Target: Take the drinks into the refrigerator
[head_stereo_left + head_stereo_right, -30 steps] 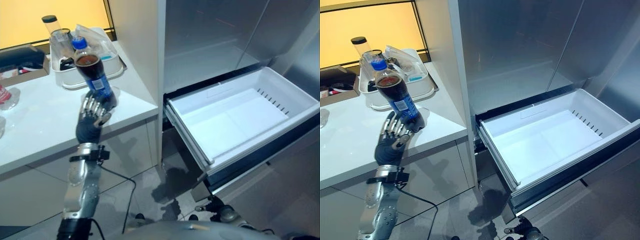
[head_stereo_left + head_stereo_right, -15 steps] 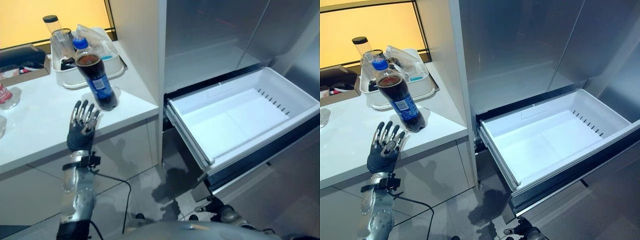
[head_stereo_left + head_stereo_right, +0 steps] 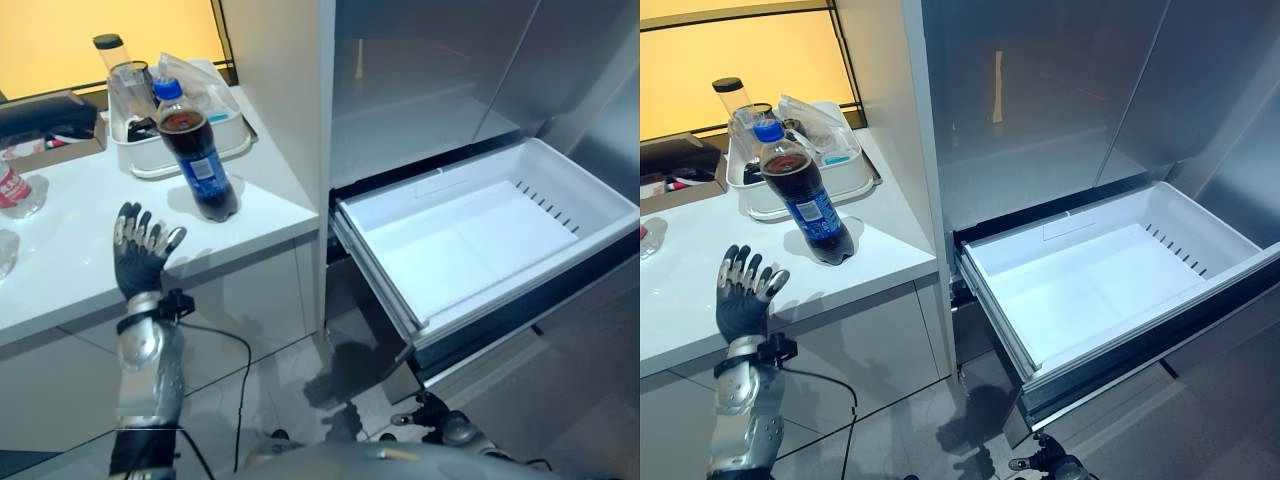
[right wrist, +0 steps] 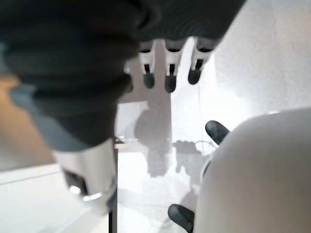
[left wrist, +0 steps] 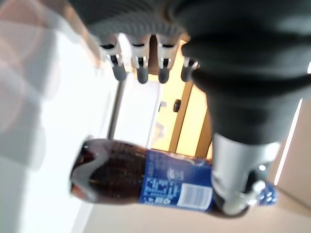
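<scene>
Left eye view: our left hand [image 3: 138, 262] hangs free near the cola bottle [image 3: 196, 158].
We see its fingers straight and spread (holding nothing); the bottle, blue-capped with a blue label too small to read, stands upright on the white counter [image 3: 80, 240], with the refrigerator drawer [image 3: 480, 235] pulled out. Our right hand [image 4: 167, 63] shows relaxed fingers.

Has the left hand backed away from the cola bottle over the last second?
Yes. The left hand, fingers open, has drawn back from the cola bottle toward the counter front edge and leftward; the bottle stands free.
</scene>
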Robot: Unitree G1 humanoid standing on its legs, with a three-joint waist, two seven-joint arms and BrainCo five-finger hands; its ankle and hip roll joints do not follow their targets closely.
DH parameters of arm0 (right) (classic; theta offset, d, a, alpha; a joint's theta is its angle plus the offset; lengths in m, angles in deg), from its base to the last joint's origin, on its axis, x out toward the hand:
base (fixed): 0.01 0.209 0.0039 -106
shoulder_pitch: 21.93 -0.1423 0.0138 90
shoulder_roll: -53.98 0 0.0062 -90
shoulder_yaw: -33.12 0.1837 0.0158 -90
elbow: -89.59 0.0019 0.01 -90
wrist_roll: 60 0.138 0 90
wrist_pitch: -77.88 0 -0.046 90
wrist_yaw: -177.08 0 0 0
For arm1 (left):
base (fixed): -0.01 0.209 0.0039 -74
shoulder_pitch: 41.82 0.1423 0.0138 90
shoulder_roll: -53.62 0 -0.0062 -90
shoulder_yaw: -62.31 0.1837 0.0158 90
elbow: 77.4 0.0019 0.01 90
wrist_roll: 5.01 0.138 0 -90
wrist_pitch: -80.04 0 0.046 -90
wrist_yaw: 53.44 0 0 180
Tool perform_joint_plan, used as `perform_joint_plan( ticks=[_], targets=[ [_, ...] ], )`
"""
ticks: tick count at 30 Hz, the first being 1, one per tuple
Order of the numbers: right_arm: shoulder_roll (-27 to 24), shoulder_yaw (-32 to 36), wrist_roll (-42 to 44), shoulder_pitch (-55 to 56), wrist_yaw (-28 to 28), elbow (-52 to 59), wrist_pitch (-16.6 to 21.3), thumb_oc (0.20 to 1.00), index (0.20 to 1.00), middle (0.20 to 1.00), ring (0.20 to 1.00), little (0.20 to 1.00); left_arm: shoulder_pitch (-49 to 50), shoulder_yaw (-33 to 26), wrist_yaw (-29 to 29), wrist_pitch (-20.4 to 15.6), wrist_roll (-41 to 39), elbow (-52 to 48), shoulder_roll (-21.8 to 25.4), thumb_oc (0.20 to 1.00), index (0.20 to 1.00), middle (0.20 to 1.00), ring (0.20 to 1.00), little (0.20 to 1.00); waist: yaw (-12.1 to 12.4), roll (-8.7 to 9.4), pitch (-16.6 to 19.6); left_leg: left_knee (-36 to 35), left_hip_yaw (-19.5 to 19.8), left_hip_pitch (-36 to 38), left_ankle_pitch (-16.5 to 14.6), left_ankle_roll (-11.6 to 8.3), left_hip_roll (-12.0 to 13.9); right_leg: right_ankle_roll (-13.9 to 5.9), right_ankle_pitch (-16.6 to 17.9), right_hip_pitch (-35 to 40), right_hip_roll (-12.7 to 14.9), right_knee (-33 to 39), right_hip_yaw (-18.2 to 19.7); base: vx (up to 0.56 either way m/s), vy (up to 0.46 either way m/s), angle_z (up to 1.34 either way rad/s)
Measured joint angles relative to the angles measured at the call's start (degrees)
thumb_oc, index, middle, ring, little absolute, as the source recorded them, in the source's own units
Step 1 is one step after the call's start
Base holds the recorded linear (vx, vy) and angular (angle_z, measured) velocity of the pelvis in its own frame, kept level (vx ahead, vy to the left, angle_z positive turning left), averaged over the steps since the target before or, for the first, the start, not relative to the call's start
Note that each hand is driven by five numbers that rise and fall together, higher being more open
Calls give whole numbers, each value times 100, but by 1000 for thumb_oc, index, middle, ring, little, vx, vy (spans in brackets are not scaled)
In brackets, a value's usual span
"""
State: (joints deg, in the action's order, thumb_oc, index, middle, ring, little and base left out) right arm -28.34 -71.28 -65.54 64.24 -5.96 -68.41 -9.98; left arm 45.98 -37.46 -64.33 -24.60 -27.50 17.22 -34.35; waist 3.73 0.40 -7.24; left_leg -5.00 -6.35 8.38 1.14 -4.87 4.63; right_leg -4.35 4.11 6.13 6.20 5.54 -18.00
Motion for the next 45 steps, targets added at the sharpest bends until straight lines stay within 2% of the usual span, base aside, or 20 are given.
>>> perform_joint_plan(
  ticks=[3,4,12,16,21,29,35,36,37,38,45],
  targets=[
    [10,-2,3,-11,-7,17,2,1000,1000,1000,1000,1000,-231,116,-63,86,327,198,126,1000,1000,1000,1000,1000,-43,-5,40,0,-11,4,0,0,-3,-4,9,15,1,-4,2,0,0,0],
    [15,0,5,21,-17,23,5,1000,1000,1000,1000,1000,-287,174,-90,131,376,241,128,1000,1000,1000,1000,1000,-136,0,78,1,-15,6,0,0,-4,-4,14,12,1,-2,15,0,0,0],
    [33,-5,11,72,-104,37,11,1000,1000,1000,1000,1000,-732,460,-163,282,375,971,218,1000,1000,1000,1000,1000,-155,21,185,-1,-92,43,-1,0,-2,5,26,-6,0,0,46,1,-1,-4],
    [42,-95,11,71,-132,46,16,1000,1000,1000,1000,1000,-1056,663,-161,408,367,1354,482,1000,1000,1000,1000,1000,-153,59,227,-2,-142,52,-1,0,1,4,35,-26,-1,0,105,7,-6,-7],
    [65,-135,52,73,-160,52,14,1000,1000,1000,1000,1000,-1302,841,-159,431,341,1811,635,1000,1000,1000,1000,1000,-299,88,267,-2,-147,48,-1,1,-9,3,40,-36,1,0,134,0,0,0],
    [53,-204,61,87,-208,151,9,1000,1000,1000,1000,1000,-1808,909,-203,543,124,2431,753,1000,1000,1000,1000,1000,-311,88,284,-3,-198,52,-1,0,-4,10,59,-41,-3,0,170,1,-1,-1],
    [58,-227,70,110,-250,158,10,1000,1000,1000,1000,1000,-2146,1344,-194,661,148,2801,1019,1000,1000,1000,1000,1000,-312,104,314,-4,-239,50,-1,1,-5,6,64,-73,-1,0,179,0,0,0],
    [61,-227,71,111,-252,157,10,1000,1000,1000,1000,1000,-2239,1383,-200,677,149,2888,1019,834,834,834,834,834,-310,107,316,-4,-238,46,-1,1,-6,6,64,-75,0,-2,179,0,0,0],
    [63,-228,71,111,-252,157,10,1000,1000,1000,1000,1000,-2284,1417,-200,684,149,2918,1026,482,482,482,482,482,-310,110,319,-4,-238,42,0,1,-6,7,67,-80,-1,-3,179,0,0,0],
    [65,-228,74,112,-252,161,10,1000,1000,1000,1000,1000,-2329,1494,-193,685,153,2920,1035,200,200,200,200,200,-319,112,322,-3,-241,34,0,1,-7,14,72,-86,-1,-7,181,0,0,0],
    [77,-220,235,112,-263,196,22,1000,1000,1000,1000,1000,-2327,1533,-178,661,153,2868,889,200,200,200,200,200,-443,115,362,-2,-274,-1,0,1,-6,11,96,-132,-3,-26,214,-1,0,-2]
  ],
)
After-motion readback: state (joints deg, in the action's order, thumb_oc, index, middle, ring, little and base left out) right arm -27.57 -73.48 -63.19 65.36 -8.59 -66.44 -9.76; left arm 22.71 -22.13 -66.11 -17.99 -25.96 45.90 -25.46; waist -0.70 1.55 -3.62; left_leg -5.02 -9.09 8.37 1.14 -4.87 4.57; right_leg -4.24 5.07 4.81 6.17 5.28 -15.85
